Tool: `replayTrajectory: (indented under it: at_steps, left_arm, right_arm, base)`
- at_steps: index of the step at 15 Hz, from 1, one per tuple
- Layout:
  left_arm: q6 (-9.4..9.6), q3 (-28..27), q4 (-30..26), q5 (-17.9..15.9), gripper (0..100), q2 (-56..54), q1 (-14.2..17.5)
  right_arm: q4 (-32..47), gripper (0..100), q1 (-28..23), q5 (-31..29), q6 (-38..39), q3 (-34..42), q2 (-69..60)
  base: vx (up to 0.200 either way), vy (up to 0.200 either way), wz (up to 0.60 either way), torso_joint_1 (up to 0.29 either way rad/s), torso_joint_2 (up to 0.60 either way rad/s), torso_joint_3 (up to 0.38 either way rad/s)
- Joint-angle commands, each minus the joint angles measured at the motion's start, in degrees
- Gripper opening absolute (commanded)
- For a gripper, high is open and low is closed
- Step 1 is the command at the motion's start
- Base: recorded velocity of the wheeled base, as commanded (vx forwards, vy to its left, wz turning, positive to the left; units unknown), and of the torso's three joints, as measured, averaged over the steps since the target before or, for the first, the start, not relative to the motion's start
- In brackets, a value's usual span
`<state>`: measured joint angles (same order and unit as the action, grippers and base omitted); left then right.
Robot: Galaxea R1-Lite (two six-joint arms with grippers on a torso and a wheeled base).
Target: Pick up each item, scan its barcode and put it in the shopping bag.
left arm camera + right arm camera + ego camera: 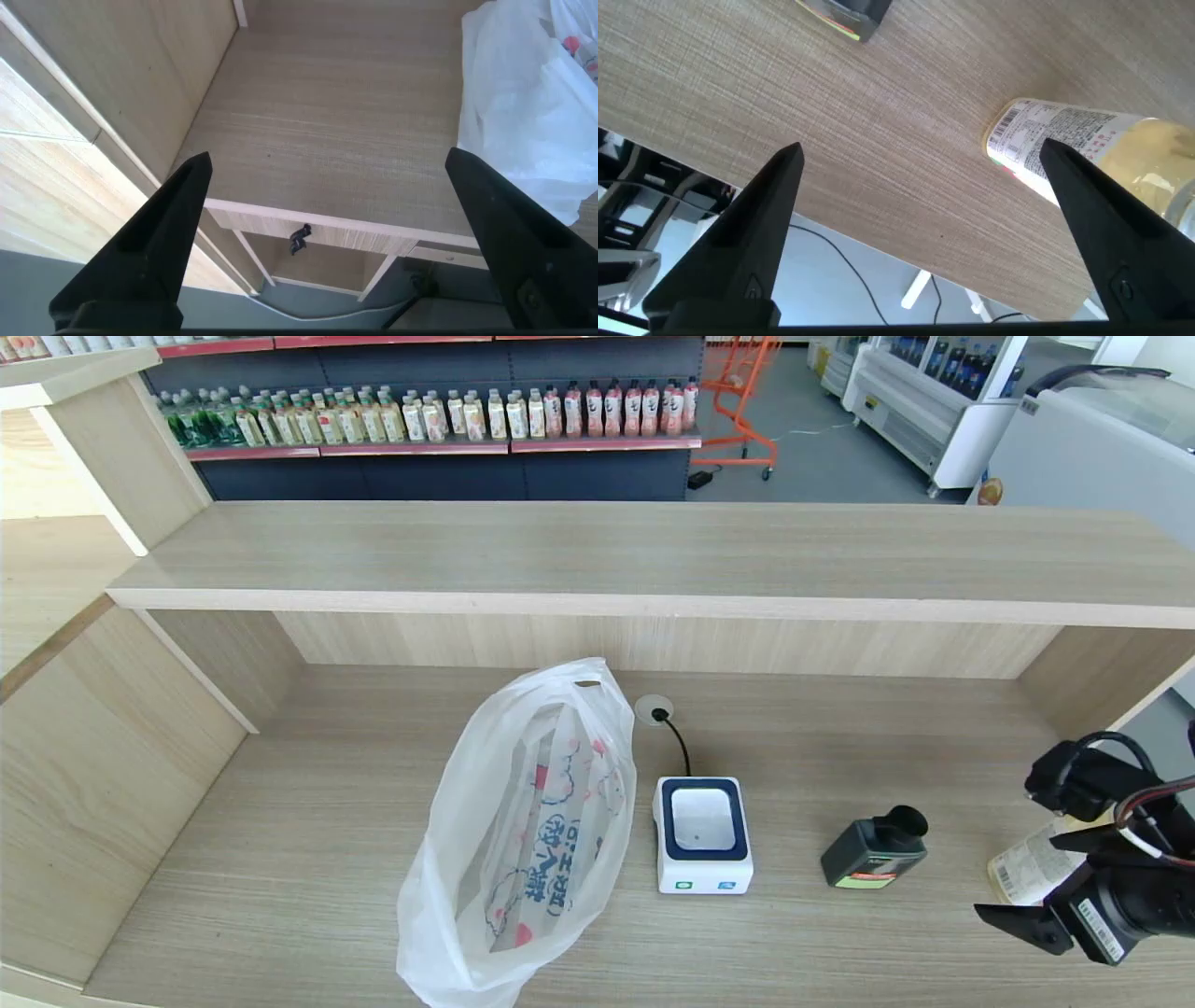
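No item bagged yet, judging by layout: the shopping bag [439,887] left of the scanner [702,835] is empty, a dark bottle [873,851] and a pale bottle [1083,140] lie unbagged to its right, and the left gripper [329,163] and right gripper [922,154] gape wide, empty.

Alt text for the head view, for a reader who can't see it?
On a wooden counter lie an empty white shopping bag with print on it, a barcode scanner beside it, and a dark container on its side. At the right edge, the open right gripper hovers by a pale bottle.
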<state>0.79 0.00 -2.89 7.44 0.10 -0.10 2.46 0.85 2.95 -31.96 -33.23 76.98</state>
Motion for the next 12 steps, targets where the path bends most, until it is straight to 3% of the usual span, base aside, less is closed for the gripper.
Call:
replayTrajectory:
  at_steps: [1, 12]
  left_arm:
    - [0.00, 0.0, 0.0, 0.0, 100, 0.0, 0.0]
    - [0.00, 0.0, 0.0, 0.0, 100, 0.0, 0.0]
  right_arm:
    - [-0.3, 100, 0.0, 0.0, -2.0, 0.4, 4.8]
    - [-15.7, 100, 7.7, 3.4, -3.4, -0.9, 17.1]
  base:
    - [0.000, 0.000, 0.00, 0.000, 0.00, 0.000]
    - [0.000, 0.000, 0.00, 0.000, 0.00, 0.000]
